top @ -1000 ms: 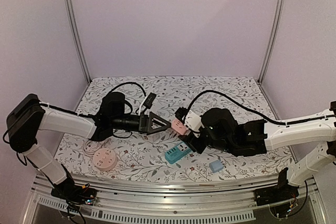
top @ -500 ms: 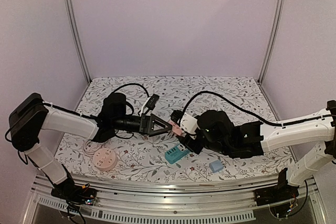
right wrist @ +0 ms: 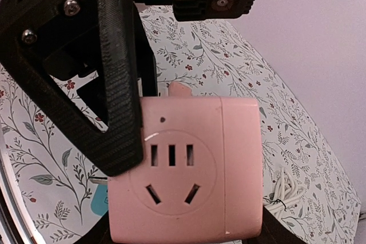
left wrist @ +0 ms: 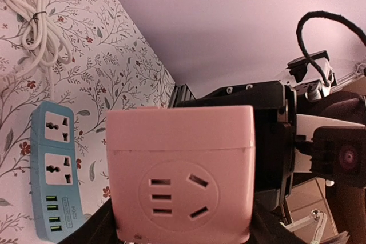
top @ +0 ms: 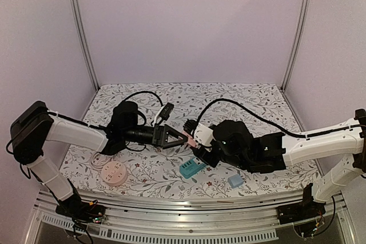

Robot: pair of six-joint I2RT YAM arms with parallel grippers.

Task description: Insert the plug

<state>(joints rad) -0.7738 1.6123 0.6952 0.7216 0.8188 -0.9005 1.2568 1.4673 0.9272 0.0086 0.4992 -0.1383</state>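
Pink socket cube (left wrist: 180,175), aloft over floral desk (top: 240,98) near blue power strip (top: 193,168): right jaws clamped on it; left jaws part-open around it, grip not determinable.

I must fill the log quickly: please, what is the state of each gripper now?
Left gripper: jaws around the pink socket cube; whether it grips cannot be told.
Right gripper: closed on the pink socket cube, holding it.

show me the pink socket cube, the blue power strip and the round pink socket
pink socket cube (left wrist: 180,181): left wrist view, middle of socket face
blue power strip (left wrist: 57,170): left wrist view, its lower outlet
round pink socket (top: 114,172): top external view, centre of top
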